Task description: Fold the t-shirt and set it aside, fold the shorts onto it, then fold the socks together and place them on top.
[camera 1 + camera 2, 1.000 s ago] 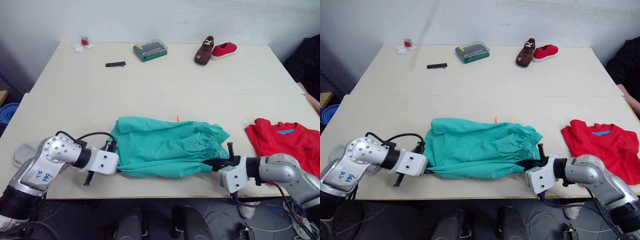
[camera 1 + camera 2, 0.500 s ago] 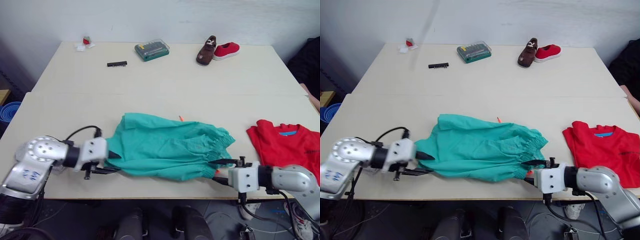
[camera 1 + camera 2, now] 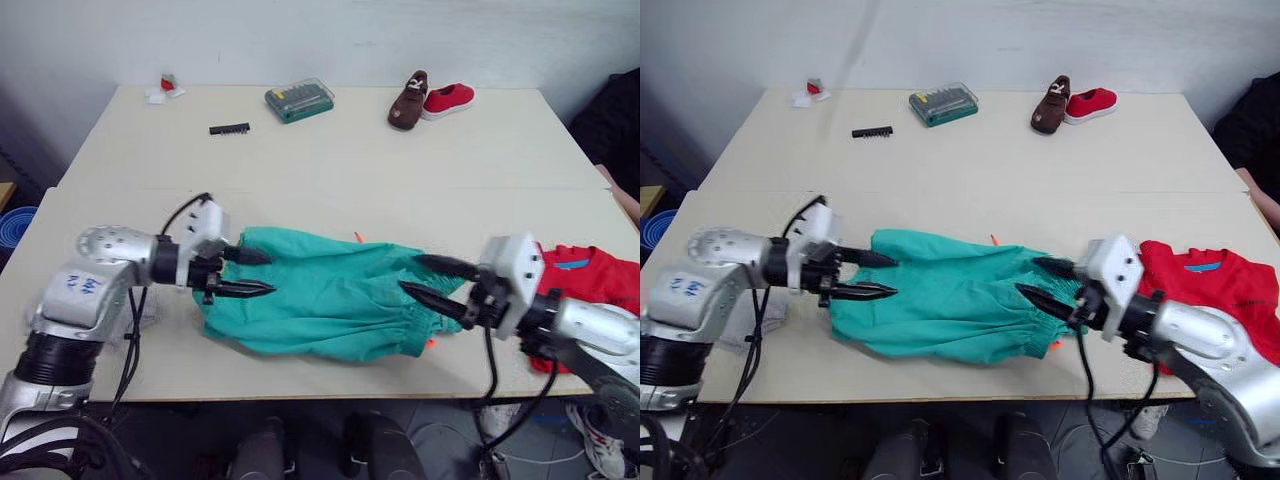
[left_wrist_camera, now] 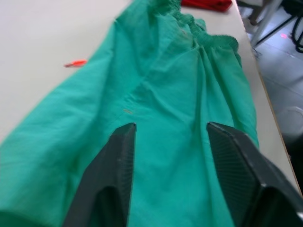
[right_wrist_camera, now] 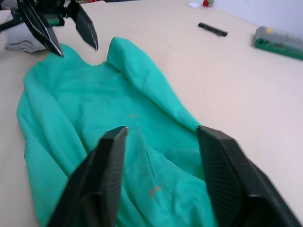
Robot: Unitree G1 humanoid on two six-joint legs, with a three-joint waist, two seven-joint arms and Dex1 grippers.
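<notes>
With the shorts (image 3: 330,300) folded lengthwise on the tabletop (image 3: 400,170), both hands, left (image 3: 252,272) and right (image 3: 432,280), hover spread and empty above its ends.

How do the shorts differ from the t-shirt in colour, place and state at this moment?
The shorts are teal; the t-shirt is red. The shorts lie mid-table near the front edge, between both open pincers, left and right; the t-shirt lies at the table's right end, partly behind the right arm. The shorts look bunched and folded over; the t-shirt lies flatter, its neck label showing. Both are cloth garments resting on the table, and neither is gripped.
</notes>
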